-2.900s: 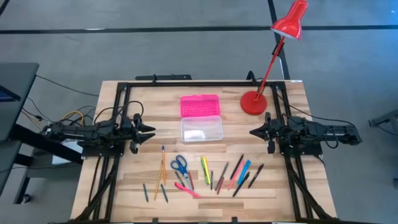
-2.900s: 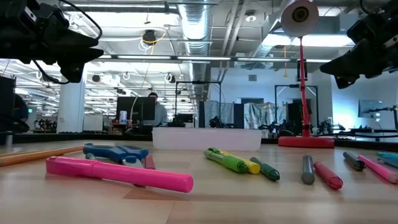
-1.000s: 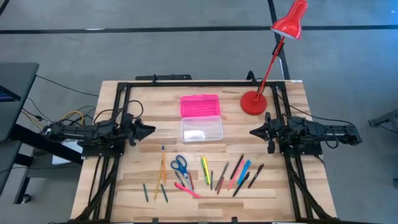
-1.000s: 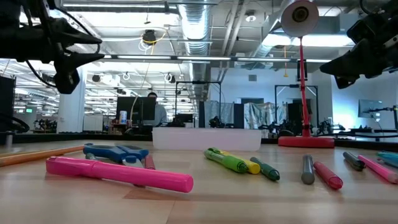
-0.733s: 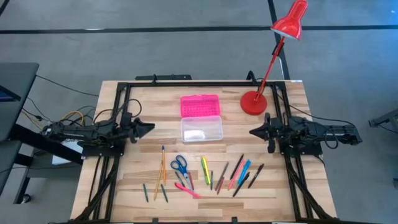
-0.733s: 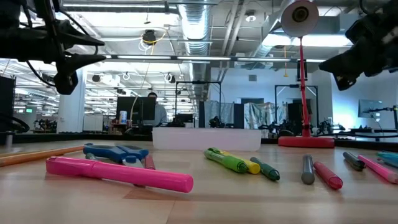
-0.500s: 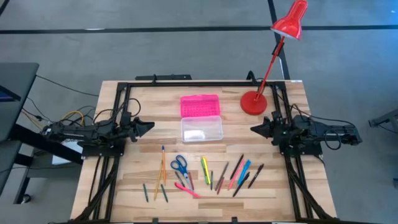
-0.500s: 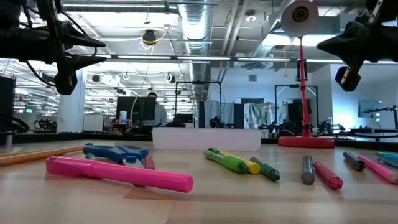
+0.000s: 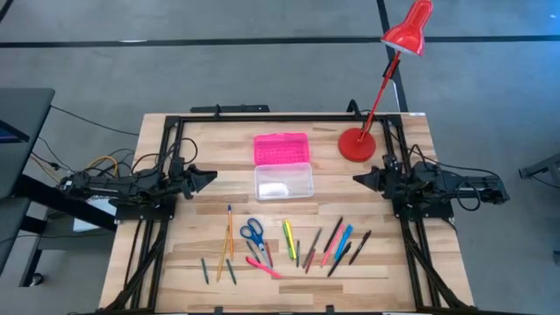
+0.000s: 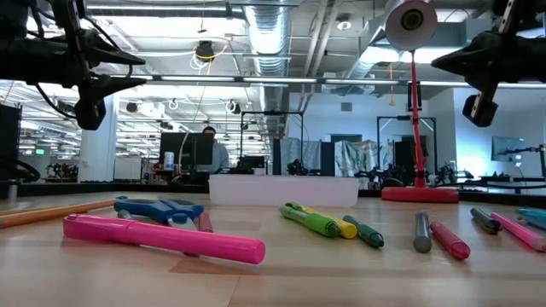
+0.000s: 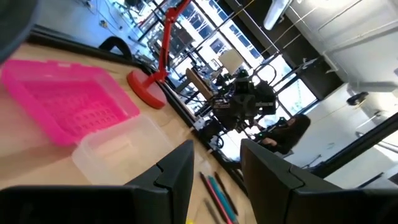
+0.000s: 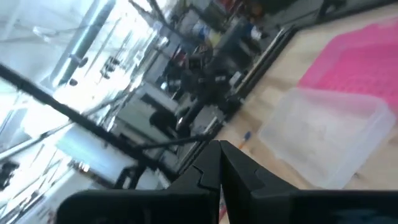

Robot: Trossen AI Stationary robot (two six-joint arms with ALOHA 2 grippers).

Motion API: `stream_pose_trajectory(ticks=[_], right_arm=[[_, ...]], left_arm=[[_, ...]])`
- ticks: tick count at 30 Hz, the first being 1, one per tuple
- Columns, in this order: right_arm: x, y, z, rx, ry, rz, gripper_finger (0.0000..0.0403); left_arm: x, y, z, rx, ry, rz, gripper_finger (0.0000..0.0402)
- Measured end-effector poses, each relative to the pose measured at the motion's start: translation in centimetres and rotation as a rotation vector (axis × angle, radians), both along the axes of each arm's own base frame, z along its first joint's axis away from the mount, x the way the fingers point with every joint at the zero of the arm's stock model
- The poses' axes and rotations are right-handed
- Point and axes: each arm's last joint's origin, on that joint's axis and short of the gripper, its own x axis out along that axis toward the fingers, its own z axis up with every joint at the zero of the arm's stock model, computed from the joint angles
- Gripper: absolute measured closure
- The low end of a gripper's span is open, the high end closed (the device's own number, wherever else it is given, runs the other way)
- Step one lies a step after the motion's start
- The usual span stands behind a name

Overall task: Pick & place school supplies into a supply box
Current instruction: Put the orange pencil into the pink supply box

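The supply box lies open at the table's middle, its pink lid [image 9: 281, 148] flat on the far side of its clear base [image 9: 283, 181]. The school supplies lie loose on the near half: blue-handled scissors [image 9: 254, 233], pencils [image 9: 228, 241], a pink marker [image 10: 162, 236], a yellow-green highlighter [image 9: 289, 238] and several more pens [image 9: 337, 245]. My left gripper [image 9: 211, 178] hangs level and open above the left side, pointing at the box, its fingers [image 11: 180, 171] apart with nothing between them. My right gripper [image 9: 357, 179] hangs level at the right side, shut [image 12: 219, 149] and empty.
A red desk lamp stands with its base [image 9: 356, 144] at the far right, right of the pink lid, and its head [image 9: 409, 28] beyond the table. Black frame rails [image 9: 262, 117] run along the far and side edges. A person [image 10: 211, 149] sits in the room behind.
My right gripper has rolled about its own pointing line and risen a little, staying shut above the table's right side. The supplies and the box lie as before.
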Motion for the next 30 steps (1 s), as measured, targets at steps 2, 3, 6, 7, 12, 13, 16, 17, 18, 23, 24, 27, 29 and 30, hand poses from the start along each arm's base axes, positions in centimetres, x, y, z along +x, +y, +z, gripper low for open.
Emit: stream_pose_trajectory(ticks=[2, 3, 6, 7, 12, 13, 16, 17, 18, 23, 24, 27, 29, 30], right_arm=[[0.0, -0.1, 0.5, -0.006, -0.048, -0.031, 0.0403], [0.0, -0.1, 0.9, -0.013, -0.092, -0.043, 0.0403], [-0.2, -0.3, 2.8, -0.026, -0.285, -0.114, 0.0403], [-0.4, -0.4, 3.5, -0.055, -0.346, -0.144, 0.0403], [-0.5, -0.2, 5.1, -0.209, -0.489, -0.163, 0.0403], [-0.3, -0.1, 5.1, -0.233, -0.489, -0.152, 0.0403], [0.3, 0.1, 5.0, -0.279, -0.456, -0.137, 0.0403], [0.5, 0.2, 5.2, -0.281, -0.441, -0.13, 0.0403], [0.8, 0.2, 5.4, -0.281, -0.429, -0.121, 0.0403], [2.4, 1.2, 7.7, -0.334, -0.385, -0.01, 0.0393], [2.8, 1.4, 8.3, -0.345, -0.37, 0.006, 0.0388], [4.0, 2.2, 9.8, -0.42, -0.29, 0.062, 0.0369], [4.7, 2.8, 10.5, -0.475, -0.21, 0.108, 0.0359], [5.0, 3.0, 10.8, -0.498, -0.164, 0.131, 0.0356]], left_arm=[[0.0, -0.1, 0.0, 0.007, 0.0, -0.026, 0.0276], [0.0, -0.1, 0.0, 0.013, 0.002, -0.05, 0.0276], [0.1, -0.2, 0.0, 0.019, 0.004, -0.084, 0.0276], [0.1, -0.2, 0.0, 0.023, 0.005, -0.075, 0.0276], [0.0, 0.0, 0.0, 0.022, 0.005, -0.013, 0.0276], [0.0, 0.0, 0.0, 0.022, 0.005, -0.012, 0.0276], [0.0, 0.0, 0.0, 0.02, 0.004, -0.015, 0.0276], [0.0, 0.0, 0.0, 0.017, 0.003, -0.016, 0.0276], [0.0, 0.0, 0.0, 0.014, 0.002, -0.016, 0.0276], [-0.1, 0.2, 0.0, 0.003, -0.002, 0.068, 0.0276], [-0.1, 0.2, 0.0, 0.0, -0.003, 0.091, 0.0276], [-0.1, 0.3, 0.1, -0.017, -0.015, 0.114, 0.0276], [-0.1, 0.3, 0.2, -0.052, -0.037, 0.098, 0.0276], [-0.1, 0.2, 0.3, -0.068, -0.055, 0.075, 0.0276]])
